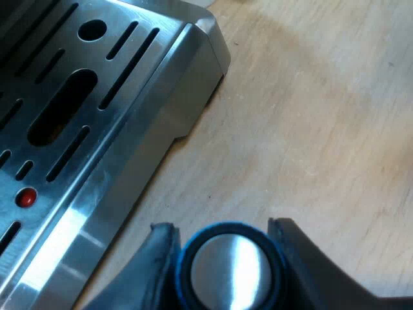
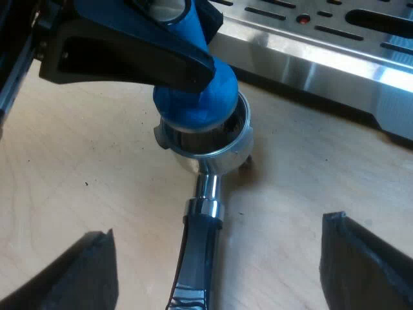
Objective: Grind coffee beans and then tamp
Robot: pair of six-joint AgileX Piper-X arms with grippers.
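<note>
My left gripper (image 1: 222, 231) is shut on the blue tamper (image 1: 231, 268), whose round metal end faces the camera. In the right wrist view the blue tamper (image 2: 197, 97) stands tilted in the basket of the metal holder (image 2: 206, 139), held from above by the left arm's black fingers (image 2: 129, 55). The holder lies on the wooden table, its shiny neck and dark handle (image 2: 197, 258) running back between the fingers of my right gripper (image 2: 219, 271). That gripper is open wide and touches nothing.
The espresso machine's slotted steel drip tray (image 1: 97, 129) lies close beside the tamper, with a small red dot (image 1: 26, 197) on it. Its edge (image 2: 322, 61) runs just beyond the holder's basket. Bare wooden table (image 1: 310, 129) surrounds the holder.
</note>
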